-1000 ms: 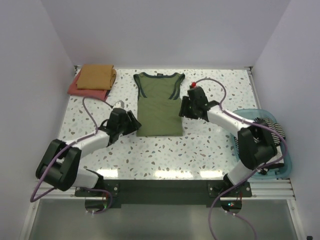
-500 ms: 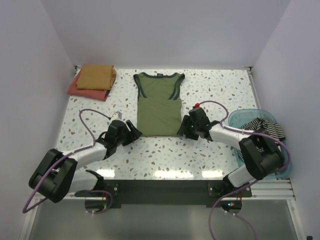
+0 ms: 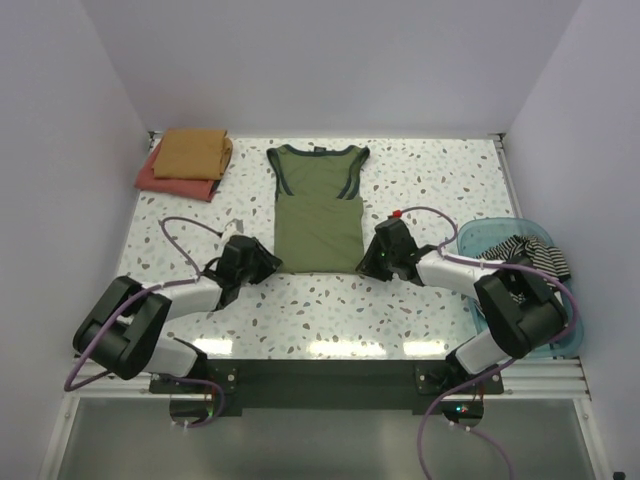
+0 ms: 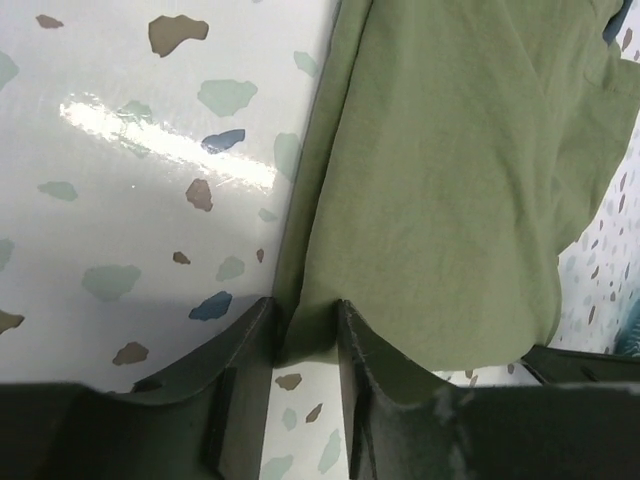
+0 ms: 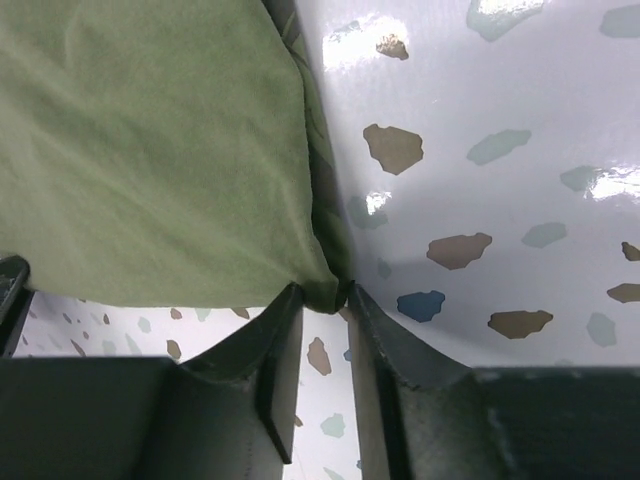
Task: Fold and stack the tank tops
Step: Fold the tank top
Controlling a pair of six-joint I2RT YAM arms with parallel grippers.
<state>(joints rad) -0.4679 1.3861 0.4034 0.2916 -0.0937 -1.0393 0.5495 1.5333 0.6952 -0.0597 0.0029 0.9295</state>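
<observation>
Top external view: the green top lies flat in the middle of the table, neckline toward the far edge and hem toward the arms, its sides looking already tucked in to make a narrow panel.

The left gripper sits low at the near-left hem corner. Its jaws are drawn almost together, with a thin edge of cloth pinched in the narrow gap. The right gripper does the same at the near-right corner, jaws nearly closed on a small bunched tip of fabric.

A mustard top rests folded on a red top at the far-left corner, well apart. A striped top sits in the basket at the right edge.

Both grips look shallow, taking only the very corner. If the hem is carried toward the neckline, either corner could slip free, leaving a crooked, half-made fold. The right wrist view shows layered cloth at that edge; if the jaws caught only the upper layer, the tucked side would likely fall open on lifting. Uneven travel of the two arms would skew the fold line.
</observation>
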